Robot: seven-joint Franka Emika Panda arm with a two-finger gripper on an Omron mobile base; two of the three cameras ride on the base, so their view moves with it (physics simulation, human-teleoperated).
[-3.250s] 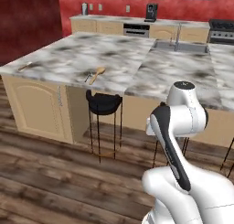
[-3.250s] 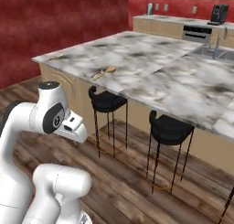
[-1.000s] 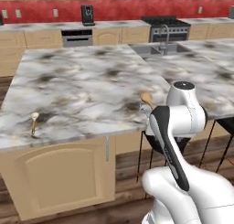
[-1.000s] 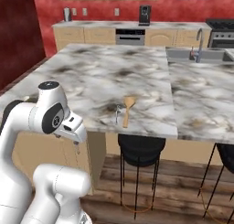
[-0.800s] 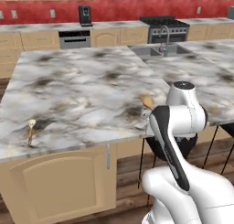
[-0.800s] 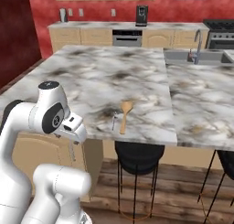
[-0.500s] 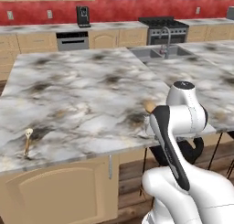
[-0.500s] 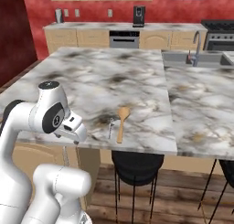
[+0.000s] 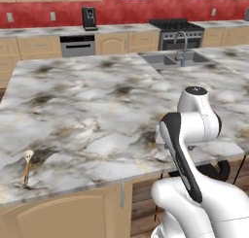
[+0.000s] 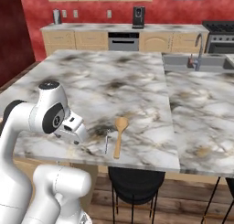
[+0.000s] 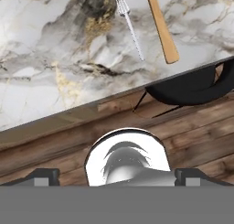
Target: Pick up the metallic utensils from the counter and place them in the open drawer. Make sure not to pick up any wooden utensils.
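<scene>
- Metallic utensil, a small pale silvery fork (image 10: 106, 141), lies flat on the counter (image 10: 137, 88) close to its near edge; in the hand view the fork (image 11: 129, 24) shows its tines and a thin straight handle.
- Just right of the fork lies a wooden spoon (image 10: 119, 135), its round bowl toward the far side and its tan handle (image 11: 160, 27) pointing at the near edge; the two lie almost parallel and close together, apparently not touching.
- Another wooden utensil, a thin tan stick with a small pale round head (image 9: 26, 166), lies well apart from them, near the counter's near-left corner in the left base view.
- Gripper (image 10: 81, 138) hangs at the counter's near edge, left of the fork and touching neither utensil; its jaws are spread wide with nothing between them.
- Below the edge, a black stool (image 10: 136, 178) stands on the wooden floor (image 11: 64, 141).
- Farther off, a sink with a faucet (image 10: 199, 47) is set into the counter's far right part.
</scene>
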